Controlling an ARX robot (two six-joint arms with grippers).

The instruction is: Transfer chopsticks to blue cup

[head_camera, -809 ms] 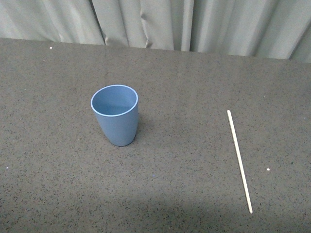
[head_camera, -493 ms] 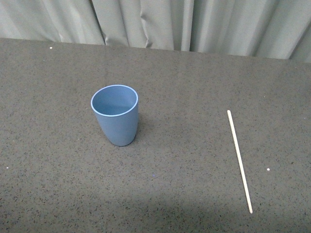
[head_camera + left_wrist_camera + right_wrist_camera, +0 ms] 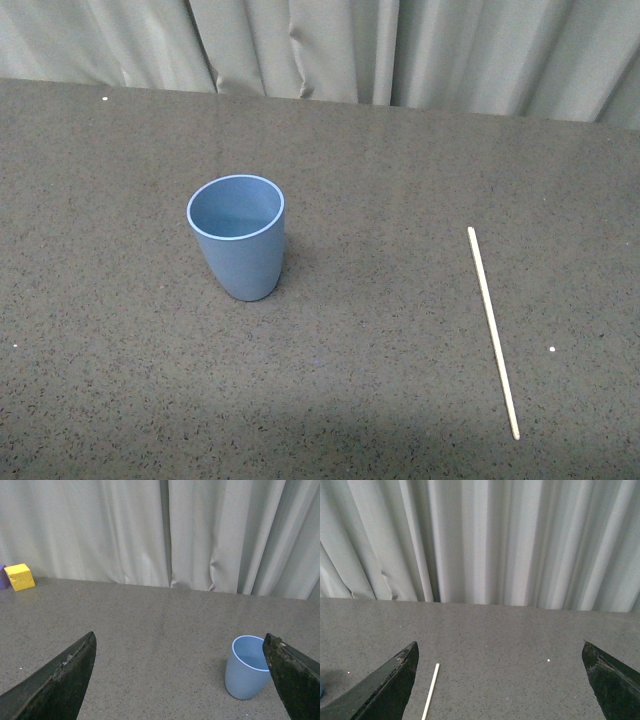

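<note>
We see the blue cup [image 3: 237,245] upright, the chopstick [image 3: 492,330] flat well to its right; our left hand [image 3: 179,636] and right hand [image 3: 500,644] spread.

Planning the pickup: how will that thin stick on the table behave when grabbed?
The chopstick is very thin and lies flat on the table, so probably light and awkward to pinch. It looks straight, so likely stiff. If nudged sideways, it may roll.

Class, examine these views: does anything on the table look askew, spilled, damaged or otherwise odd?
Nothing is spilled or broken. The blue cup stands upright and empty. One oddity: only a single chopstick lies right of it, apart, where a pair would be expected.
</note>
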